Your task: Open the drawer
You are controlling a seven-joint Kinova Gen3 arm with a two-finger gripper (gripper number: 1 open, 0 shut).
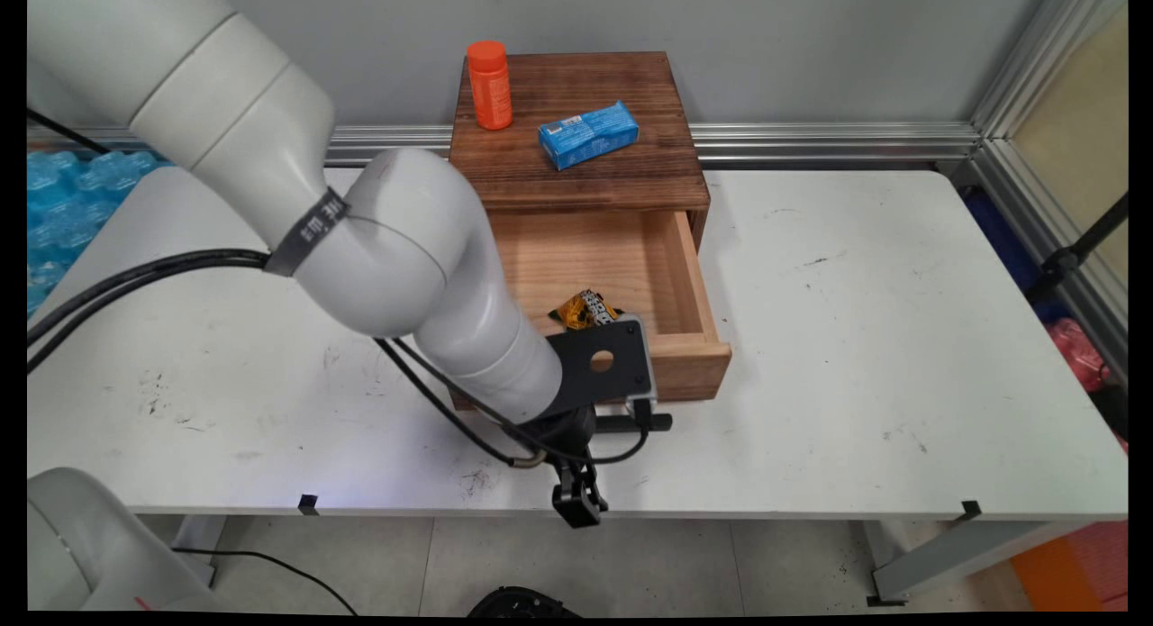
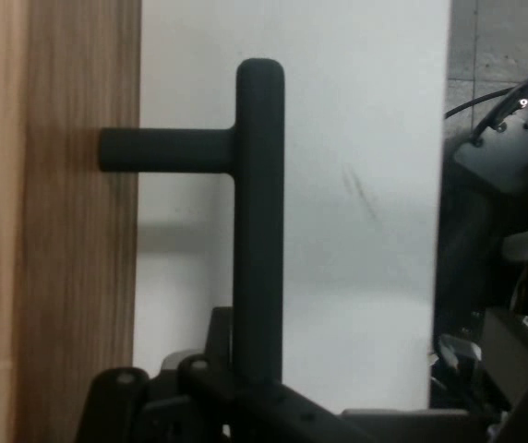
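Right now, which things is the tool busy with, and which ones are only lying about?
In play:
tool, right at the black handle
open drawer that carries this handle

Lying about:
orange bottle, on top of the wooden box
blue packet, also on top
yellow wrapper, inside the drawer

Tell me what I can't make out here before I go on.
Open wooden drawer: left part, main view, hidden by the white arm.
Crumpled yellow-and-black wrapper in it: lower part, main view, behind the black mounting plate.
Blue rectangular packet on the wooden box: print too small, main view.
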